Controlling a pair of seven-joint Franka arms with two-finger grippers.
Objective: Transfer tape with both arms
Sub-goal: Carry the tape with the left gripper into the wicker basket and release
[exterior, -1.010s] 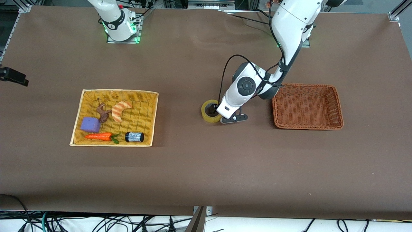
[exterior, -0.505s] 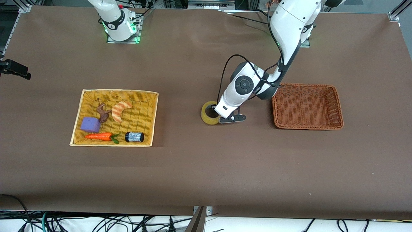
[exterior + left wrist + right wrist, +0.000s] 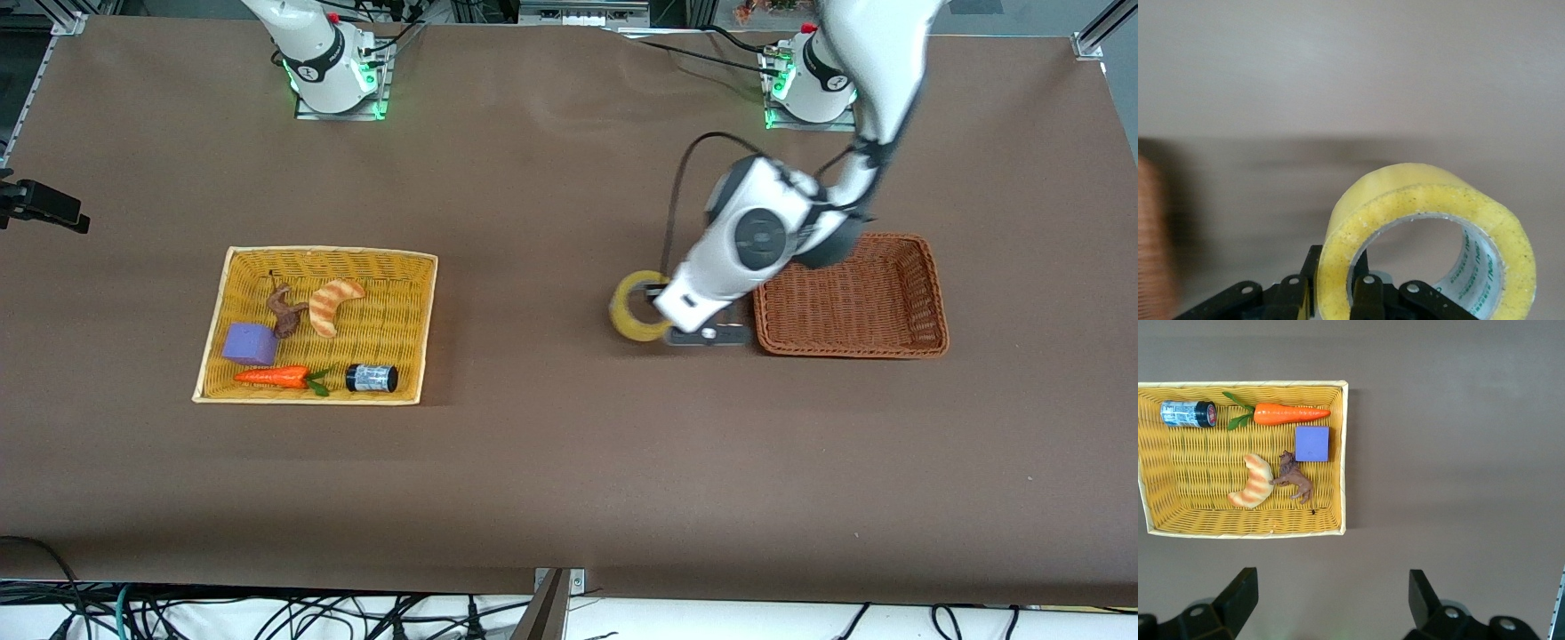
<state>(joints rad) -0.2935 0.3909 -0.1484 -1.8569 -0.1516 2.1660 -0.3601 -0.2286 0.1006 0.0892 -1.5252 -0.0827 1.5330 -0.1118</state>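
Gripping the tape (image 3: 637, 307) by its wall, the left gripper (image 3: 660, 302) hangs over the brown worktop (image 3: 569, 462) just beside the brown basket (image 3: 852, 342), toward the right arm's end from it. In the left wrist view the roll (image 3: 1431, 240) hangs roughly level with its round hole open to the camera, and the black fingers (image 3: 1368, 293) pinch one side of the ring, one inside the hole and one outside. The tape shows clear of the worktop, held in the air, roughly flat.

The right arm waits, its base (image 3: 333, 67) standing near the yellow basket's end of the worktop. Its gripper (image 3: 1331, 600) hangs high over the worktop beside the yellow basket (image 3: 1341, 460), the fingers spread wide with nothing between them.

The yellow basket holds a carrot (image 3: 276, 377), a purple block (image 3: 249, 344), a croissant (image 3: 332, 302), a small brown figure (image 3: 284, 311) and a black can (image 3: 372, 378). The brown basket lies toward the left arm's end of the worktop.
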